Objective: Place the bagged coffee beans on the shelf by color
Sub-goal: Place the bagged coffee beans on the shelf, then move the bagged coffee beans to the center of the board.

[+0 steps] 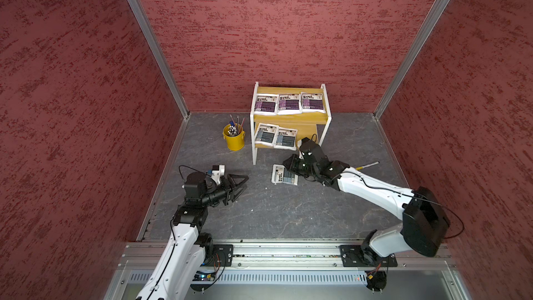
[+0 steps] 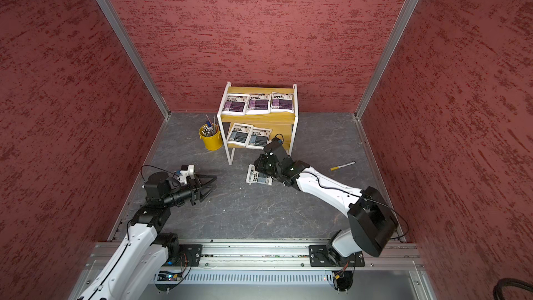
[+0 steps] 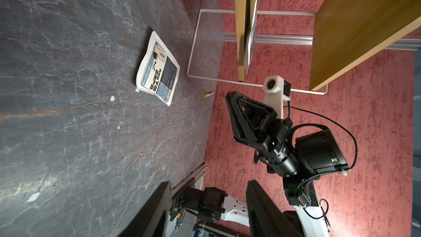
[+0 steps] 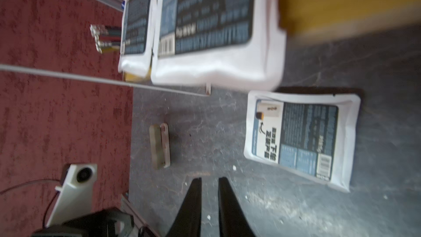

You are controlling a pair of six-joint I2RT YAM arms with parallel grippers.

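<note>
The shelf [image 1: 310,124] [image 2: 281,124] stands at the back. Three purple-labelled bagged coffee beans [image 1: 289,104] lie on its upper board. Two blue-grey ones [image 1: 276,137] [image 4: 211,30] lie on the lower board. One more blue-grey bag [image 1: 284,175] [image 2: 258,178] [image 3: 157,69] [image 4: 300,137] lies flat on the floor in front of the shelf. My right gripper [image 1: 288,165] [image 2: 257,165] [image 4: 210,180] hovers over that bag's far edge, its jaws a narrow gap apart with nothing between them. My left gripper [image 1: 245,183] [image 2: 215,183] [image 3: 208,185] stands open and empty, left of the bag.
A yellow pen bucket [image 1: 234,138] [image 2: 210,139] stands left of the shelf. A pen [image 1: 367,165] [image 2: 342,165] lies on the floor to the right. A small grey-and-white block [image 4: 159,147] lies on the floor. Red walls enclose three sides; a metal rail [image 1: 288,251] runs along the front.
</note>
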